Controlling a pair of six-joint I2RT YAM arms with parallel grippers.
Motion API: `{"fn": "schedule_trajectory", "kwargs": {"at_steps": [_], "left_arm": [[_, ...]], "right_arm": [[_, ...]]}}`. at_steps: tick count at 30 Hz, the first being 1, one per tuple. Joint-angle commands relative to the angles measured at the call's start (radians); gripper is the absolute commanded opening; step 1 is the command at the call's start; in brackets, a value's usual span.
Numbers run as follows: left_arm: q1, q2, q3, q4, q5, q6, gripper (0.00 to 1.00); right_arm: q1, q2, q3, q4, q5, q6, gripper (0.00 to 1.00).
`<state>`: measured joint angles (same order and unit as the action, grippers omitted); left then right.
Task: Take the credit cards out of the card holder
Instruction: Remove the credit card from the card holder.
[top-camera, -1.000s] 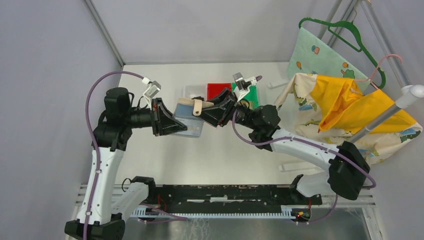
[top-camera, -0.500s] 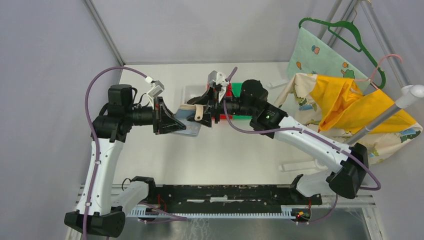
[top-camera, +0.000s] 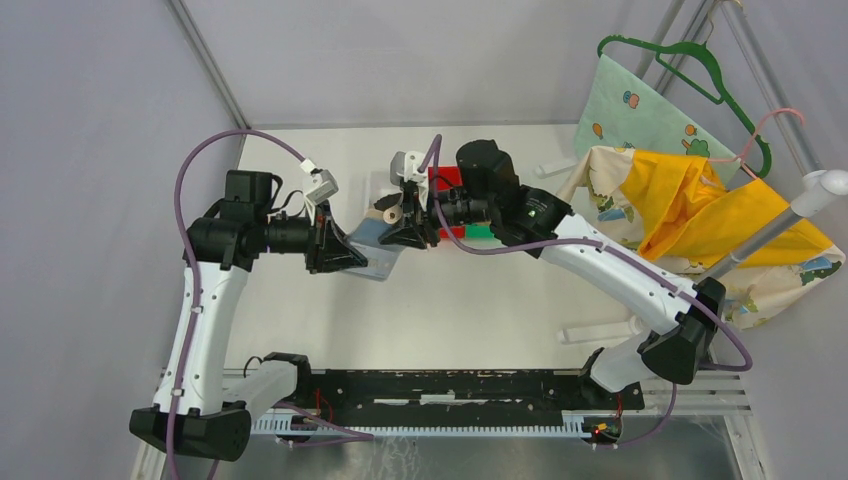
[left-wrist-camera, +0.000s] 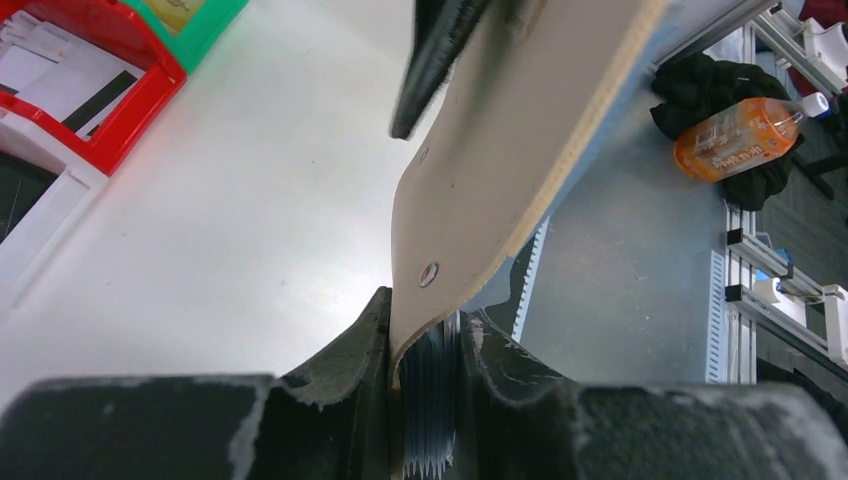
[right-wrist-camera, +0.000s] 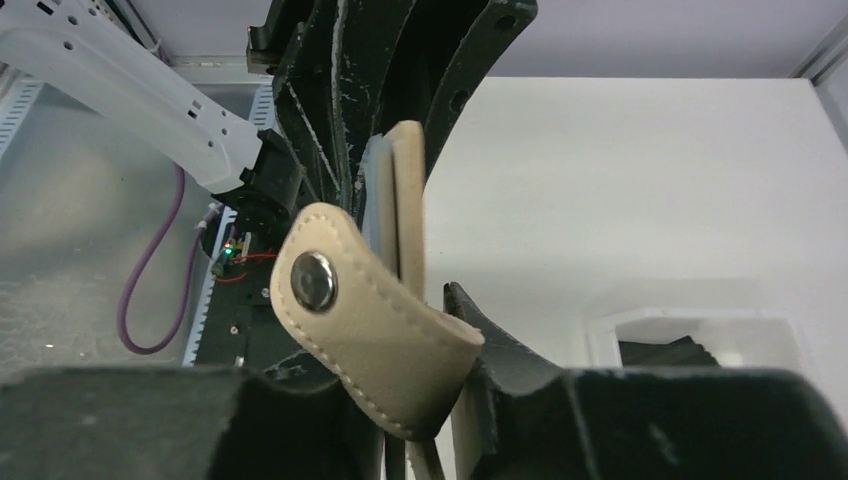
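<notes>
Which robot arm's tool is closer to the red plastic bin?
Right. The right tool hangs just beside the red plastic bin, at the beige card holder's tab end. The left tool clamps the holder's other end, farther left.

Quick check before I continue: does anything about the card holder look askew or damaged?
No damage shows. The card holder is up in the air, clamped between the left gripper and the right gripper. Its snap tab is undone and curls loose across the right gripper, where it might get in the way.
</notes>
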<state>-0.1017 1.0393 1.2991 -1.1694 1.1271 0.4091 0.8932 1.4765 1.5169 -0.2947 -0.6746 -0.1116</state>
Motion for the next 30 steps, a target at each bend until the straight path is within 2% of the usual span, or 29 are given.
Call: {"fn": "schedule_trajectory", "kwargs": {"at_steps": [1,3,4,6,8,10,12,14,16,23,30], "left_arm": [[-0.002,-0.002,0.064,-0.009,0.026,0.065,0.03],[-0.001,0.002,0.075,-0.009,0.025,0.064,0.06],[-0.001,0.005,0.078,-0.011,0.025,0.062,0.11],[-0.001,0.008,0.078,-0.013,0.031,0.063,0.32],[-0.001,0.006,0.069,-0.003,0.043,0.054,0.52],[-0.002,-0.010,0.044,0.087,0.042,-0.024,0.65],[-0.002,-0.039,0.003,0.199,0.027,-0.154,0.67],[-0.001,-0.068,-0.033,0.263,0.046,-0.216,0.68],[-0.001,-0.095,-0.052,0.301,0.069,-0.247,0.67],[-0.001,-0.114,-0.088,0.295,0.130,-0.253,0.60],[0.000,-0.110,-0.094,0.298,0.162,-0.266,0.44]], "right_arm": [[0.006,-0.006,0.016,0.006,-0.035,-0.017,0.23],[0.006,-0.014,-0.012,0.055,-0.072,0.008,0.13],[0.005,-0.021,-0.027,0.089,-0.085,0.032,0.07],[0.004,-0.032,-0.061,0.164,-0.098,0.092,0.00],[-0.005,-0.050,-0.115,0.281,-0.100,0.206,0.00],[-0.021,-0.083,-0.209,0.491,-0.103,0.360,0.00],[-0.033,-0.122,-0.319,0.719,-0.092,0.537,0.00],[-0.041,-0.154,-0.418,0.967,-0.067,0.683,0.00],[-0.045,-0.171,-0.484,1.098,-0.033,0.775,0.00],[-0.049,-0.208,-0.571,1.262,0.024,0.863,0.00],[-0.048,-0.230,-0.618,1.341,0.067,0.908,0.00]]}}
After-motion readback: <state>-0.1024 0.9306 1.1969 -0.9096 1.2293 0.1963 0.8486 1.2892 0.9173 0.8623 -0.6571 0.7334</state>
